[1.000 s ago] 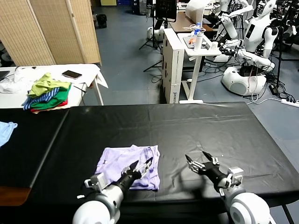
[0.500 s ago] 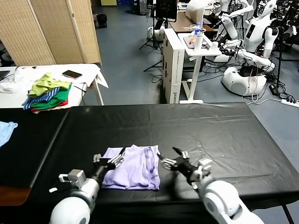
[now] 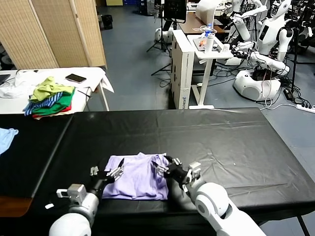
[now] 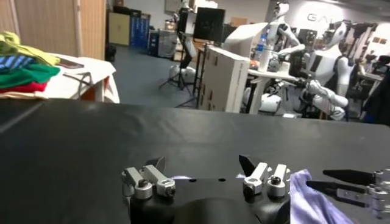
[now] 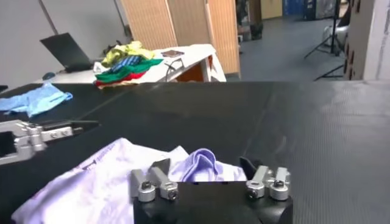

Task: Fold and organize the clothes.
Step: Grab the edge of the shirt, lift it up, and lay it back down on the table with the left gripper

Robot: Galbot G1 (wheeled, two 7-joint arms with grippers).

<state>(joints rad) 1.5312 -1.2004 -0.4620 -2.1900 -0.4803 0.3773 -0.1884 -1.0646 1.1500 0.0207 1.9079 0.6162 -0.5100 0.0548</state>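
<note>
Lavender cotton, pale and soft: the short-sleeved T-shirt point(image 3: 138, 175) is lying crumpled in a rough square on the black rubber-matted table point(image 3: 221, 142), close to the table's near edge and left of its middle. I am taking that shirt as my landmark for everything else.

My right gripper point(image 3: 161, 166) is working at the shirt's right edge, just at its far right corner. In the right wrist view a raised fold of the lavender fabric point(image 5: 203, 164) is standing up between my two dark fingertips point(image 5: 161, 165), which are sitting on either side of it, partly drawn in around the fold; whether they are already pinching it tight I cannot tell.

My left gripper point(image 3: 114, 169) is hovering at the shirt's left edge, near its far left corner, with its fingers spread wide and holding nothing. In the left wrist view the shirt's edge point(image 4: 308, 201) is showing just beside my right-hand fingers point(image 4: 255, 172), and the other arm's slim dark fingertips point(image 4: 344, 181) are pointing in from beyond the cloth.

Well beyond the shirt, to its far left, a pile of green, yellow and striped garments point(image 3: 50, 97) is resting on a white side table point(image 3: 91, 73), with a dark phone point(image 3: 75, 78) beside it. A light blue cloth point(image 3: 6, 138) is lying far off to the shirt's left, at the black table's edge.
</note>
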